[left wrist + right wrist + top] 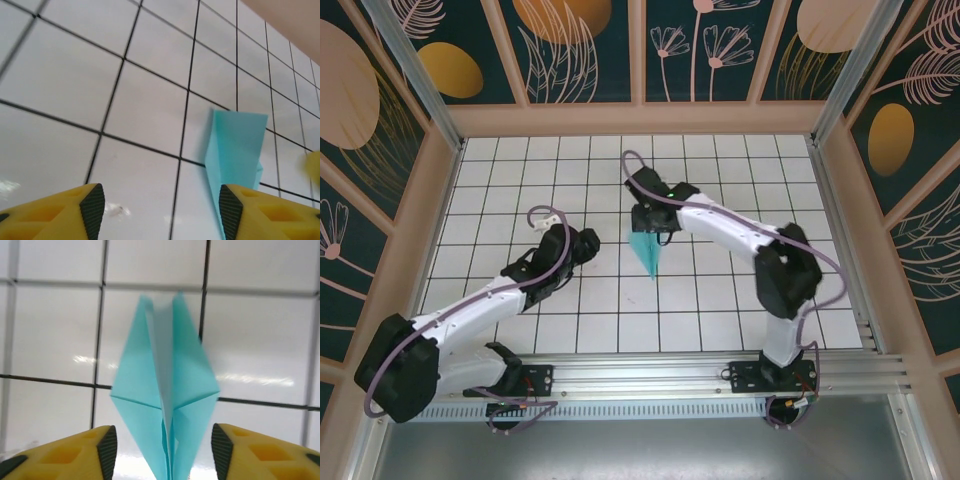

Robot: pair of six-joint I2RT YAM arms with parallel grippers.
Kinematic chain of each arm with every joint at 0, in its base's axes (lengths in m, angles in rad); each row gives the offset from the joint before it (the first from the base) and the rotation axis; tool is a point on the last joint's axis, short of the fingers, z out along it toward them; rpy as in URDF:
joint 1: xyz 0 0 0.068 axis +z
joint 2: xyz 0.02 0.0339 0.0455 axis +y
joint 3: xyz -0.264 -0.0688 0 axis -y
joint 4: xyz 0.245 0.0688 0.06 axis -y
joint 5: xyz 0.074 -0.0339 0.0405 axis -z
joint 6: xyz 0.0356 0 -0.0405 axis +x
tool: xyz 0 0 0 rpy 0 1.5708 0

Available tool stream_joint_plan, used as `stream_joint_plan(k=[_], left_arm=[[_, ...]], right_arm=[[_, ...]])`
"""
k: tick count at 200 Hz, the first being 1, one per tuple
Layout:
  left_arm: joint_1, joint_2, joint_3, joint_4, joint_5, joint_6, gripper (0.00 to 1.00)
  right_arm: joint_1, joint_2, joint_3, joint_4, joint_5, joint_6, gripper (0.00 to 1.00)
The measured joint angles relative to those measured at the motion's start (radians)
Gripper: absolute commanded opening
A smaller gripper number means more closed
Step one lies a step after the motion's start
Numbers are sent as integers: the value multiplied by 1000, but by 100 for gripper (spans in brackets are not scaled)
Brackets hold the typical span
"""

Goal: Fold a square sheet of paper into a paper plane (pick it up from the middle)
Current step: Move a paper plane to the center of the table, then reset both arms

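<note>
Between wide-spread right fingers [107, 450], clasping nothing: creased turquoise paper plane [167, 385] on gridded tabletop [55, 330]. Off to its side, left fingers [92, 207] equally wide apart, empty.

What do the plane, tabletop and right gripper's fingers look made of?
Paper plane: thin matte turquoise paper, sharp creases. Tabletop: white, glossy gridded surface, glare streaks; tile or laminate, unclear. Right gripper's fingers: yellow, likely plastic, with dark pads, maybe rubber.
</note>
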Motion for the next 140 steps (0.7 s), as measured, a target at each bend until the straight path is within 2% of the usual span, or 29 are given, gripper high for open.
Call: stream_joint_plan(k=[24,42,52,71,83,97,114,140], left_arm=[[26,-59,0,-33,-119,79,98],[61,-124,-11,-30,-232,148,99],[91,-166,-32,-6,-301,205,99],[151,-206,-79,54,-419,304,99],[194,-196,-111,107,-465,372,98],[240,-161,-150,177,-512,439,98],[280,-111,-207,284,-550,518,99],[354,-28,-344,560,-510,652,98]], right_arm=[[-55,-250,-146,95,150,-5,64],[-155,-438,-343,237,271,-58,69],[-246,-517,-479,352,330,-110,70],[-429,-560,-706,536,379,-188,71],[-535,-540,-829,638,368,-248,71],[-605,-529,-966,789,331,-328,72],[-634,-528,-1122,1024,258,-429,71],[-681,-488,-1248,1344,98,-526,70]])
